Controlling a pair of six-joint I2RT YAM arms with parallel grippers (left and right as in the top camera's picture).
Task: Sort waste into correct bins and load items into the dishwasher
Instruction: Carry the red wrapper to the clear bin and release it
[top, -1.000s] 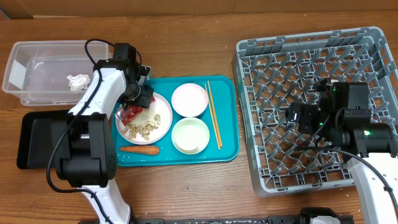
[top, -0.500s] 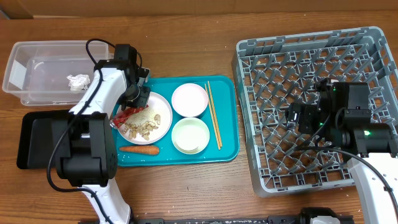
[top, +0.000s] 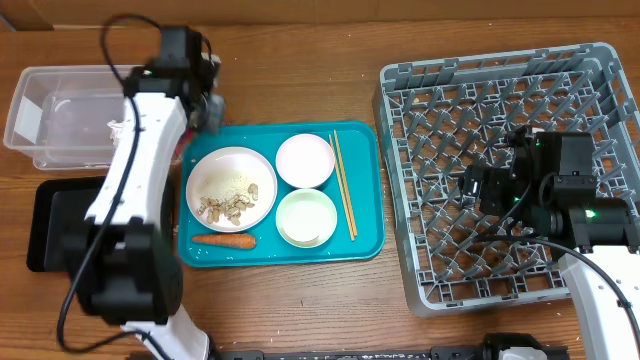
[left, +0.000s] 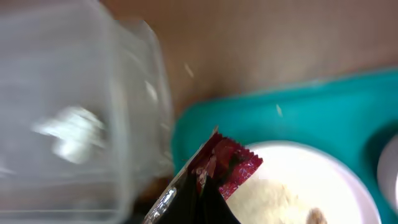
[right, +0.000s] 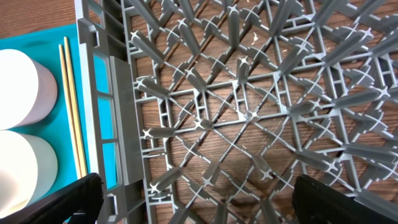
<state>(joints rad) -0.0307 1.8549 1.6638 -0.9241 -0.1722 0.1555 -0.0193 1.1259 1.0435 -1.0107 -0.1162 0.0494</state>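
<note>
My left gripper (left: 208, 190) is shut on a red snack wrapper (left: 227, 163), which hangs above the back left corner of the teal tray (left: 280, 115), beside the clear bin (left: 74, 87). In the overhead view the left gripper (top: 208, 104) sits between the clear bin (top: 40, 90) and the tray (top: 366, 246), and the wrapper is partly hidden under it. On the tray are a white plate (top: 232, 170) of peanut shells, a carrot (top: 223, 240), two bowls (top: 305, 160) (top: 306, 217) and chopsticks (top: 343, 185). My right gripper (right: 208, 205) stands open and empty over the grey dish rack (top: 510, 90).
A crumpled tissue (top: 121, 129) lies in the clear bin. A black bin (top: 52, 228) sits in front of it, left of the tray. The rack's left wall (right: 102, 93) stands next to the tray edge.
My left gripper closed on the red wrapper on the plate, lifted it and moved back and left toward the clear bin. The right arm has not moved.
</note>
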